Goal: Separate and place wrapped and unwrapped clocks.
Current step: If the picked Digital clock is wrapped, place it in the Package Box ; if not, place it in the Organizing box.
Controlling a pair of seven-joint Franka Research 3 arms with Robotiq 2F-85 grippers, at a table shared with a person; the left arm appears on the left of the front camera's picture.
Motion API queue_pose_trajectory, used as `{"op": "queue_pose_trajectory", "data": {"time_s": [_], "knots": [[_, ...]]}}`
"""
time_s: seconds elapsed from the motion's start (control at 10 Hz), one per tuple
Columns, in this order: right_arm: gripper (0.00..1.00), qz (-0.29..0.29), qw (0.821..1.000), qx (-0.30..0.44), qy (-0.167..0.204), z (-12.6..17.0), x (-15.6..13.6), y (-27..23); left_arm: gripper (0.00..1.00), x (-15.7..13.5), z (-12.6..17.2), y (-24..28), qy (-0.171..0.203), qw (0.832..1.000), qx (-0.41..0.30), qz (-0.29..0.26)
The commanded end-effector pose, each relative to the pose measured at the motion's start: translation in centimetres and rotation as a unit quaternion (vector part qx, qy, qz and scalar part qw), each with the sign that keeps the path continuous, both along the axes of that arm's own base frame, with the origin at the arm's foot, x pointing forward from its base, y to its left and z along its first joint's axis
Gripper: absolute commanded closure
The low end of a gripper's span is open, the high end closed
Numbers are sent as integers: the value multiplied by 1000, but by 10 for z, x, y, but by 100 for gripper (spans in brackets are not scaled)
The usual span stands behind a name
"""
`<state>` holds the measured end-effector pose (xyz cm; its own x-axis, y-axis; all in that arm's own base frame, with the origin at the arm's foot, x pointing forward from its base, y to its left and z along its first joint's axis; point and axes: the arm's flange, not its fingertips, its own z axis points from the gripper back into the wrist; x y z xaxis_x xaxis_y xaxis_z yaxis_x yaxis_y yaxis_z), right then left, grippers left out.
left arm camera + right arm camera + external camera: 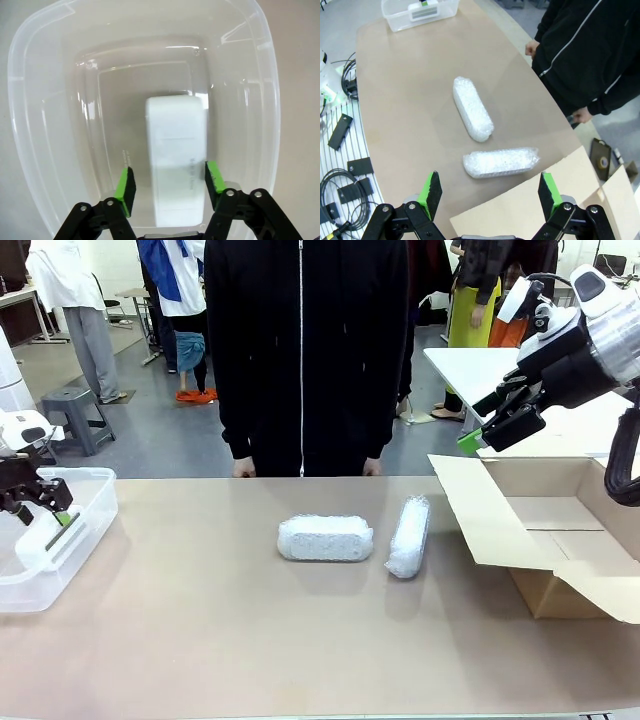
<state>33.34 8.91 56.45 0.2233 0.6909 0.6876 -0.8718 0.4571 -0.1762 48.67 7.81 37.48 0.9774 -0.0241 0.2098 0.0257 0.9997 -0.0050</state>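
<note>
If lifted out crooked, could snag the unwrapped clock (175, 160), lying flat on the floor of the clear bin (30, 125), and tip it against the wall. Watching the left fingers (125, 190) pointing straight down into the bin, parted either side of the clock, pinching nothing. Well away from the bin on the table (200, 640), spotting a wrapped bundle (325, 538) and a second wrapped bundle (407, 536); might slip from a pinch. Farthest from the bin, seeing the right fingers (431, 192) held high, spread wide, empty.

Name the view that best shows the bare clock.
Left wrist view: the clock lies large and close in the clear tub. Front view gives a sliver through the tub wall; right wrist view, a tiny distant shape.
</note>
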Motion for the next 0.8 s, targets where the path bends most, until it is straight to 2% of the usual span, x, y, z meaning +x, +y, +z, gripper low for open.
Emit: {"op": "queue_pose_trajectory", "data": {"time_s": [0.0,0.4,0.7], "knots": [[0,5,1000,6,4,-1,1,0,0,4,4,0,2,1000,11,16],[0,5,1000,6,4,-1,1,0,0,3,1,1,29,999,22,15],[0,5,1000,6,4,-1,1,0,0,-11,27,-3,44,998,33,14]]}}
